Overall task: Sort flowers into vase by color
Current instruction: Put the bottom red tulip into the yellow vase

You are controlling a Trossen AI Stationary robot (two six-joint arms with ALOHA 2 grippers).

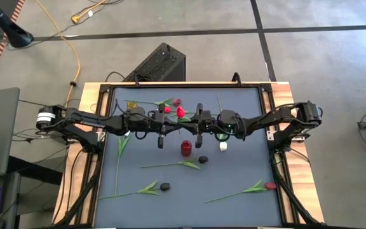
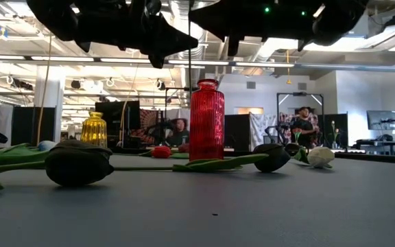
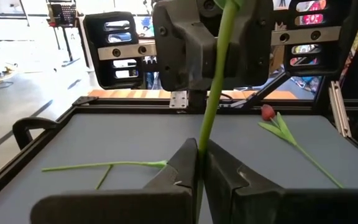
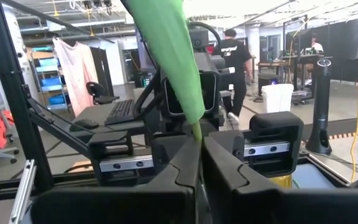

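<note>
My two grippers meet above the table's middle, left gripper (image 1: 172,123) and right gripper (image 1: 190,123) pointing at each other, level. Both are shut on one flower's green stem (image 3: 213,93), which runs between them; its red head shows just beyond the fingertips. A red vase (image 1: 186,148) stands on the table just nearer than the grippers, and a yellow vase (image 1: 131,105) stands at the far left. Two red flowers (image 1: 180,112) lie on the table beyond the grippers. Dark flowers (image 1: 203,159) and a white one (image 1: 223,146) lie nearer. My left gripper pinches the stem (image 3: 199,149) between its two fingers, coming level from the table's left. The stem runs on from the fingertips toward the right gripper, clear of the table. My right gripper has the stem at the base of a broad leaf (image 4: 194,129) between its fingers, coming level from the table's right. The fingers stand very close around it; the flower is lifted clear.
Another red flower (image 1: 271,186) lies near the right front, seen also past the left fingers as a red flower (image 3: 268,112). A dark flower (image 1: 164,186) with a leafy stem lies at the front. A loose green stem (image 3: 104,165) lies on the mat. People stand in the room beyond.
</note>
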